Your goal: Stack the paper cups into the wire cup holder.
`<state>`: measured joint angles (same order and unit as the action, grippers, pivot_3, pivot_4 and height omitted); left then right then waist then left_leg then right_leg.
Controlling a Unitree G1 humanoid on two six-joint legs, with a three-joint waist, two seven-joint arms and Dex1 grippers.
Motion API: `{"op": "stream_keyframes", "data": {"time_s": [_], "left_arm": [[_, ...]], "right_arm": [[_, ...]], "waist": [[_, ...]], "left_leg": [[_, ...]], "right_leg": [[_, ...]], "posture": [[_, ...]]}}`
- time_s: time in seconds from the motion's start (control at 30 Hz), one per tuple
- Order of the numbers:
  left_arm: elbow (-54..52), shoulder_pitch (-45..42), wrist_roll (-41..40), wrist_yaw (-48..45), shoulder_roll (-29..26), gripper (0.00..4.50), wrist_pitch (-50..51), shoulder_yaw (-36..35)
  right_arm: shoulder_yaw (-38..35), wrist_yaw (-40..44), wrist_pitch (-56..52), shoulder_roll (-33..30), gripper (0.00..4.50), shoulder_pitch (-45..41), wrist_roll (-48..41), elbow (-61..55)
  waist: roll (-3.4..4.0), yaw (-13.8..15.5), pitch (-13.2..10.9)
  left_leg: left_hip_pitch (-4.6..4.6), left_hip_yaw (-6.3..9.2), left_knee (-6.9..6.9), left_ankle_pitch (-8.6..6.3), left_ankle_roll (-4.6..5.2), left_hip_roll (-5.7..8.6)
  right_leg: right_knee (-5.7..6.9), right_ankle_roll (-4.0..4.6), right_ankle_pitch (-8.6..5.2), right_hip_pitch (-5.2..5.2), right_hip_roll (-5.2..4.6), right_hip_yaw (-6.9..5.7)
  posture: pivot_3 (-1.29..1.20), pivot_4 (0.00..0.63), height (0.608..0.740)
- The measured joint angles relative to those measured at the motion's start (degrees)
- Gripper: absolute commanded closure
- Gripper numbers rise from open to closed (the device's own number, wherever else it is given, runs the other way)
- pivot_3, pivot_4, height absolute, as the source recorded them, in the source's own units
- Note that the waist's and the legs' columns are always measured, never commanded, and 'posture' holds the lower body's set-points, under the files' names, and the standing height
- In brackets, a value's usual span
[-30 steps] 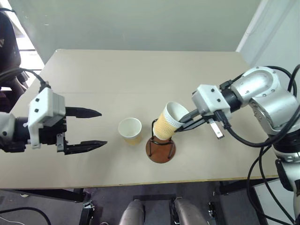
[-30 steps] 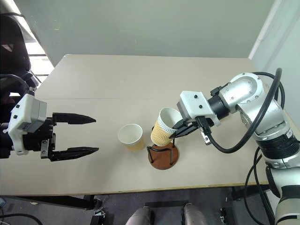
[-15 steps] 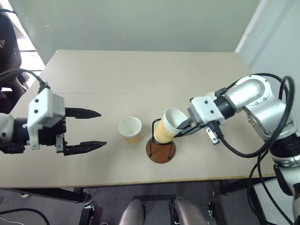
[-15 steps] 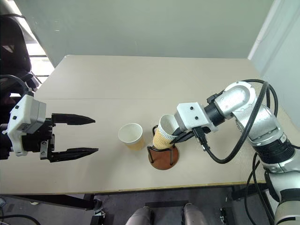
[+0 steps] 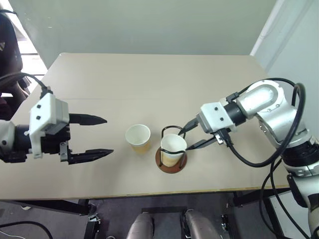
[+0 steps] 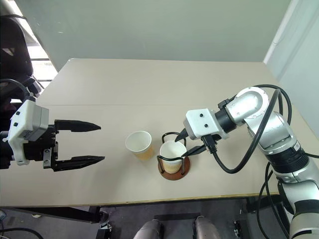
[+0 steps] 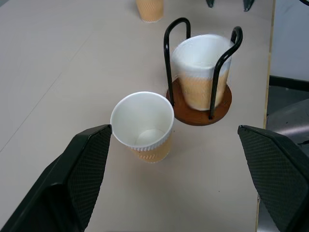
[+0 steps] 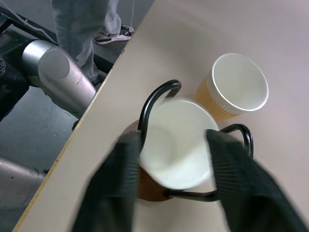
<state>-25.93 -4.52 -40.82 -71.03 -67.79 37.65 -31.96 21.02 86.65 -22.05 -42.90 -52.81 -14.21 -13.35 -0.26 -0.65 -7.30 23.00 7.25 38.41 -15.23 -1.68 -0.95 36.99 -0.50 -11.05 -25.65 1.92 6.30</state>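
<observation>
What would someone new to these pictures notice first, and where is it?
Near the table's front edge, a cup stands inside the wire holder, with the open right gripper spread just beside its rim. A second cup stands upright on the table to the holder's left, and the open left gripper hovers further left.

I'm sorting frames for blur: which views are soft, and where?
Right wrist view: the right gripper fingers and the white-rimmed ribbed tan paper cup in the black wire cup holder are smeared. Left wrist view: that cup's rim slightly soft; beside it, the standing cup crisp. Eye views: sharp.
</observation>
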Motion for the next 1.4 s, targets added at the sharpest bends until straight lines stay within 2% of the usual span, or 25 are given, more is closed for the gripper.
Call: {"op": "stream_keyframes", "data": {"time_s": [0.1, 0.13, 0.23, 0.37, 0.47, 0.5, 0.7, 1.0, 1.1, 1.4], "left_arm": [[0.1, -0.2, 0.0, 0.0, 0.0, 0.0, 0.0, 0.1], [0.1, -0.4, 0.0, 0.0, 0.0, 0.0, 0.0, 0.2], [0.1, -0.7, 0.0, 0.0, -0.3, 0.0, -0.1, 0.3], [0.4, -0.9, 0.0, -0.1, -0.5, 0.0, -0.2, 0.4], [1.1, -1.9, 0.1, -0.1, -0.5, 0.0, -0.4, 1.4], [1.1, -2.4, 0.0, 0.0, -0.5, 0.0, -0.6, 1.9], [1.1, -2.7, 0.0, -0.1, -0.5, 0.0, -0.9, 2.3], [0.8, -1.6, -0.1, -0.2, -0.8, 0.0, -0.2, 1.2], [0.3, -1.3, -0.2, -0.1, -1.0, 0.0, 0.3, 0.5], [-0.8, -0.2, -0.2, 0.0, -1.0, 0.0, 1.2, -1.1]], "right_arm": [[0.0, 0.1, 1.1, -0.4, 0.14, -0.6, 0.2, 2.2], [-0.2, 0.1, 1.8, -0.8, 0.06, -1.6, 0.5, 4.1], [-2.2, -1.0, 6.3, -3.1, 0.06, -6.9, 3.4, 14.8], [-2.9, -5.4, 17.6, -7.9, 0.06, -14.9, 12.7, 39.0], [-1.9, -5.9, 23.4, -6.7, 0.06, -15.4, 16.9, 48.8], [-1.3, -5.9, 25.3, -5.9, 0.06, -15.3, 18.2, 51.9], [-0.2, -5.4, 31.4, -4.4, 0.06, -15.0, 23.0, 60.2], [1.8, -12.1, 35.5, 0.9, 0.06, -15.2, 31.1, 71.0], [2.2, -14.1, 36.7, 2.1, 0.65, -15.3, 33.2, 74.2], [2.2, -14.3, 39.0, 2.3, 3.98, -16.8, 34.7, 76.9]], "waist": [[0.0, 0.0, 0.0], [0.02, 0.0, 0.0], [0.02, 0.1, 0.0], [-0.04, 0.7, 0.0], [-0.04, 0.6, 0.0], [0.01, 0.4, 0.0], [0.19, 0.2, -0.1], [0.2, 0.3, -0.1], [0.2, 0.3, -0.1], [0.21, 0.2, -0.1]], "left_leg": [[0.0, 0.0, 0.01, 0.0, 0.0, 0.0], [0.02, 0.0, 0.01, 0.0, 0.0, 0.01], [0.02, 0.0, 0.01, 0.0, 0.0, 0.01], [0.01, 0.13, -0.08, -0.01, 0.01, 0.0], [-0.01, 0.12, -0.28, -0.02, 0.02, -0.05], [0.01, 0.11, -0.34, -0.02, 0.02, -0.06], [0.12, 0.08, -0.46, -0.02, 0.02, -0.2], [0.12, 0.09, -0.33, -0.01, 0.02, -0.21], [0.13, 0.09, -0.32, -0.02, 0.01, -0.2], [0.11, 0.08, -0.36, -0.03, -0.01, -0.22]], "right_leg": [[0.0, 0.0, 0.0, 0.0, 0.0, 0.01], [0.0, 0.03, 0.02, -0.01, -0.01, 0.01], [-0.02, 0.08, 0.05, -0.03, -0.03, 0.03], [-0.01, 0.08, 0.09, -0.05, -0.12, 0.0], [-0.01, -0.13, 0.22, -0.13, -0.11, -0.02], [0.0, -0.47, 0.42, -0.19, -0.1, -0.02], [-0.06, -0.55, 0.47, -0.29, -0.05, -0.1], [-0.04, -0.55, 0.53, -0.23, -0.06, -0.11], [-0.05, -0.54, 0.53, -0.23, -0.07, -0.11], [-0.06, -0.53, 0.52, -0.23, -0.07, -0.11]], "posture": [[0.0, 0.15, 0.74], [0.0, 0.15, 0.74], [0.0, 0.15, 0.74], [0.0, 0.15, 0.74], [0.0, 0.15, 0.74], [0.0, 0.15, 0.74], [0.0, 0.15, 0.74], [0.0, 0.15, 0.74], [0.0, 0.15, 0.74], [0.0, 0.15, 0.74]]}}
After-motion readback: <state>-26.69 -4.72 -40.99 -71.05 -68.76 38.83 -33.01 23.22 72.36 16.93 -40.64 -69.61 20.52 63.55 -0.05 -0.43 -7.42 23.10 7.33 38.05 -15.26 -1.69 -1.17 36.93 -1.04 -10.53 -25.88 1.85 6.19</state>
